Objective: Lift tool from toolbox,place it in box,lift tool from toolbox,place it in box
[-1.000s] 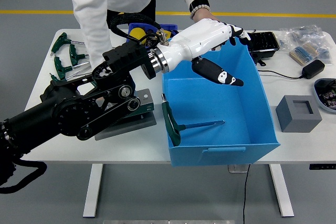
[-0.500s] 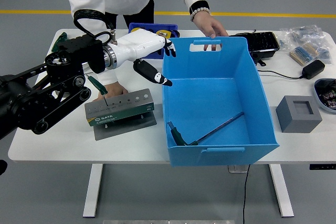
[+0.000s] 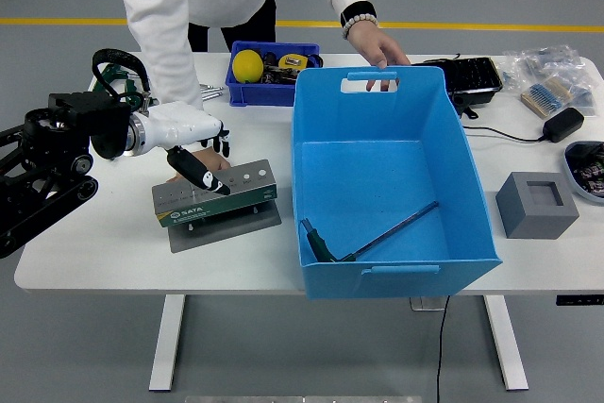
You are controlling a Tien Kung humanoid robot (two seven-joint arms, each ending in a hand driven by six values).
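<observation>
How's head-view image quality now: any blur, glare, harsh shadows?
Head view: lighting even and diffuse, shadows soft, the blue box throwing only a faint one inside. The left robot hand is slightly motion-blurred; the T-handle tool in the box is sharp. No strong glare on the white table.

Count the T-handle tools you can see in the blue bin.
1. A single green-handled tool lies on the floor of the blue bin, handle in the near left corner, shaft angling toward the right wall. The near wall could hide something small.
</observation>
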